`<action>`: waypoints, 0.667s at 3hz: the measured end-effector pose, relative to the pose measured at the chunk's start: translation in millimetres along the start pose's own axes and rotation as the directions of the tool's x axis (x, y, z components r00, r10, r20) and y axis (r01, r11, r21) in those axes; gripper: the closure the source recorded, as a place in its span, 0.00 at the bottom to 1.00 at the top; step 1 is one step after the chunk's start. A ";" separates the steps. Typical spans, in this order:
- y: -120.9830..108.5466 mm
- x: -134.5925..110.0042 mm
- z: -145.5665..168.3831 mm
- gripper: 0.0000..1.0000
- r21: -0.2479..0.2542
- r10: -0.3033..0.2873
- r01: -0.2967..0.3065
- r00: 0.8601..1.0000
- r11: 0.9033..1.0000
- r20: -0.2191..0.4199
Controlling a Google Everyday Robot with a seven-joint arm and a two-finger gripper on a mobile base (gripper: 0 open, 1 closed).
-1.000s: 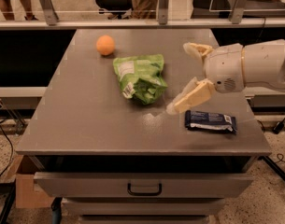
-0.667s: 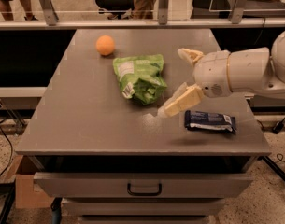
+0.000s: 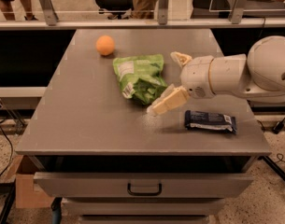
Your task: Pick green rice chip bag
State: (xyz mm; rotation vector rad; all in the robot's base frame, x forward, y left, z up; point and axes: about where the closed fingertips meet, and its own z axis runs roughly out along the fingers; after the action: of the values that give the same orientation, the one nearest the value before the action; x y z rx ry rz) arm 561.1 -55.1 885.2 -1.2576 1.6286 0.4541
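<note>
The green rice chip bag lies wrinkled on the grey table, a little behind its middle, with a white label patch on its left side. My gripper is open, just right of the bag. One cream finger is just right of the bag's upper right corner. The other finger reaches down by the bag's lower right corner. The bag lies loose on the table, nothing holding it. The white arm comes in from the right.
An orange ball sits behind and left of the bag. A dark blue flat packet lies at the front right, under the arm. A drawer with a handle is below the table's front edge. A railing runs behind.
My gripper has moved left toward the bag, its fingers now beside the bag's right edge. The bag, ball and packet have not moved.
</note>
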 end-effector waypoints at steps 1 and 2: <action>-0.3 5.7 12.3 0.00 -0.002 0.015 -0.015 1.000 1.000 -0.007; 0.8 8.8 21.4 0.15 -0.016 0.022 -0.022 1.000 1.000 -0.008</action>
State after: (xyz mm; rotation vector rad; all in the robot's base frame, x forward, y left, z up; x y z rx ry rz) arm 570.7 -42.9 868.0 -1.2558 1.6494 0.4779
